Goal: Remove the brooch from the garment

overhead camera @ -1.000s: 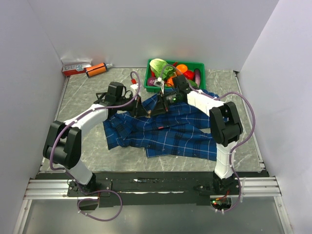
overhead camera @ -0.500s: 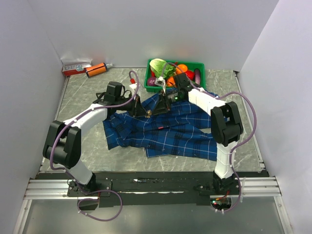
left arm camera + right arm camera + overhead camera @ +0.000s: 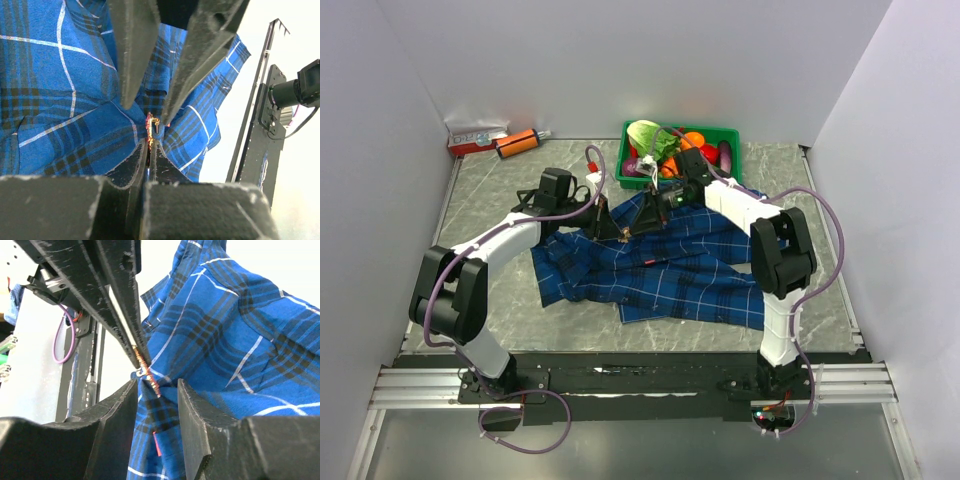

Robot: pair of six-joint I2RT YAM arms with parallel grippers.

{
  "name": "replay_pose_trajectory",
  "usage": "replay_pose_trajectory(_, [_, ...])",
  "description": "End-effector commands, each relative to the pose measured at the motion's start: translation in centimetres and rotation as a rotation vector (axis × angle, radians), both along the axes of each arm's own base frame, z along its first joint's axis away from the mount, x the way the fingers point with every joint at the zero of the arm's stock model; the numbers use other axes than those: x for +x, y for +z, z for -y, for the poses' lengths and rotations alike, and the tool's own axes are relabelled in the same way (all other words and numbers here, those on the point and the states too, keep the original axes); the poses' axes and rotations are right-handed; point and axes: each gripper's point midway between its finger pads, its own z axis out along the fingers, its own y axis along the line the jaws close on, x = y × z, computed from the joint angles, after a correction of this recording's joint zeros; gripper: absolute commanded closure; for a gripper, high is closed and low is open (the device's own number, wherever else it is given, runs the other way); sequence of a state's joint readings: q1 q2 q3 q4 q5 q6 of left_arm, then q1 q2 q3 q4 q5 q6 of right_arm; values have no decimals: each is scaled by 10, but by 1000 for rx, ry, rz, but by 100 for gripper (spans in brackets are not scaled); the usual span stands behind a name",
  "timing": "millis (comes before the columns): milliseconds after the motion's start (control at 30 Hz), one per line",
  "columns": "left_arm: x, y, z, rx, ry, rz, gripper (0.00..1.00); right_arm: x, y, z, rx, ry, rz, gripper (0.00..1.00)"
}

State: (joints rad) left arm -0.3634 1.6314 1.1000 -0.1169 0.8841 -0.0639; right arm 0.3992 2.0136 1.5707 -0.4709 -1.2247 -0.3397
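The garment, a navy plaid shirt, lies spread on the table and is lifted into a peak between the two arms. My left gripper is shut, and the small gold brooch shows right at its tips. In the right wrist view the brooch is a beaded gold strip running out from between the left gripper's fingers. My right gripper is open, its jaws standing either side of the fold of garment just below the brooch. A red tag shows on the fabric lower down.
A green bin of toy fruit and vegetables stands at the back, just behind the right arm. An orange tube and a red and white box lie at the back left corner. White walls close in the table.
The right gripper's jaws have spread a little wider around the raised fold. The left gripper stays shut in the same place.
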Motion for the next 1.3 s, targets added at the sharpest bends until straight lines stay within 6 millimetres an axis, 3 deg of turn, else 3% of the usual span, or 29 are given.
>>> replay_pose_trajectory(0, [3, 23, 5, -45, -37, 62, 99, 2, 4, -9, 20, 35, 18, 55])
replay_pose_trajectory(333, [1, 23, 4, -49, -36, 63, 99, 0, 1, -13, 17, 43, 18, 60])
replay_pose_trajectory(833, [1, 22, 4, -51, -35, 55, 99, -4, 2, -16, 34, 63, -17, 59])
replay_pose_trajectory(1267, [-2, 22, 4, -52, -43, 59, 99, 18, -10, -25, -20, -68, -138, 60])
